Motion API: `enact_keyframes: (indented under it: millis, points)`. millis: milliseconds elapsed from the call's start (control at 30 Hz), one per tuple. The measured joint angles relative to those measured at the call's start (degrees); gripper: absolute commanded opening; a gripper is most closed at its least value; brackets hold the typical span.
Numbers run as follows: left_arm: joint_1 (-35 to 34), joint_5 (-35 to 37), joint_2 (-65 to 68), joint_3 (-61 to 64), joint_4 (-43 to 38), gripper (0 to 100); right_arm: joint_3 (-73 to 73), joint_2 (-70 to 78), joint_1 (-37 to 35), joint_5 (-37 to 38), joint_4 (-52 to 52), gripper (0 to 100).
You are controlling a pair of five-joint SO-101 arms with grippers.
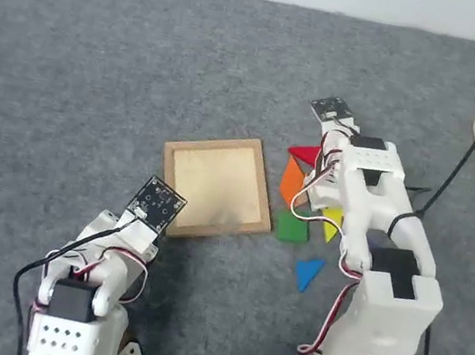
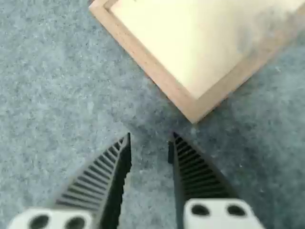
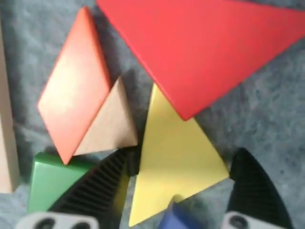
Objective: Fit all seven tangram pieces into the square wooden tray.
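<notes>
While the square wooden tray point(image 1: 217, 188) holds no piece yet, the high view puts my right arm point(image 1: 365, 182) over the cluster of pieces just to the tray's right. My left arm point(image 1: 104, 255) sits at the tray's near corner, well apart from them, so the right is the nearer one. From the yellow triangle point(image 1: 331, 224) the tray lies leftward, with the green square point(image 1: 292, 228) and orange parallelogram point(image 1: 291, 180) between. Seen from the left wrist, my left gripper point(image 2: 148, 148) hangs over grey carpet point(image 2: 57, 86), fingers point(image 2: 109, 171) slightly parted and gripping nothing, the tray's corner just ahead. Seen from the right wrist, my right gripper point(image 3: 182, 155) is spread wide, one finger point(image 3: 95, 188) on each side of the yellow triangle, not clamped on it; whether either pad touches, I cannot tell. Its point runs away from me toward the red triangle point(image 3: 205, 47), and a plain wooden triangle point(image 3: 107, 126) crowds one side. I judge a straight squeeze across it comes next.
</notes>
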Motion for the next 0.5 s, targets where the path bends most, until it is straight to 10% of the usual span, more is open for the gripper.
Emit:
enact_keyframes:
  millis: [500]
  points:
    - [0.0, 0.0, 0.0, 0.0, 0.0, 12, -0.62, 0.09, 0.79, -1.23, 2.64, 31.3]
